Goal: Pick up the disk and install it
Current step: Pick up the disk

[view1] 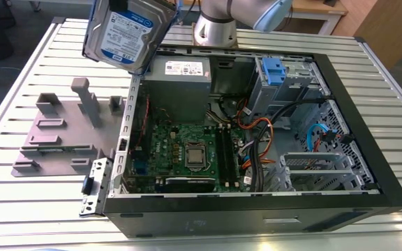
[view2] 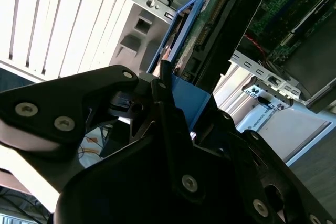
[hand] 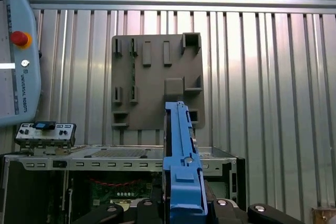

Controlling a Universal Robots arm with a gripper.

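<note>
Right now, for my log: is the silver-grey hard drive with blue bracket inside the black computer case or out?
Out. The gripper holds the silver-grey hard drive aloft, clear of the black computer case.

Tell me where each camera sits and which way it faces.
Exterior view: above the table, looking down into the open case; the arm shows, disk aloft.
First wrist view: behind the gripper, looking along the disk's edge down at the grey plate.
Second wrist view: beside the gripper, looking along the disk towards the case.
All three share the disk and case.
</note>
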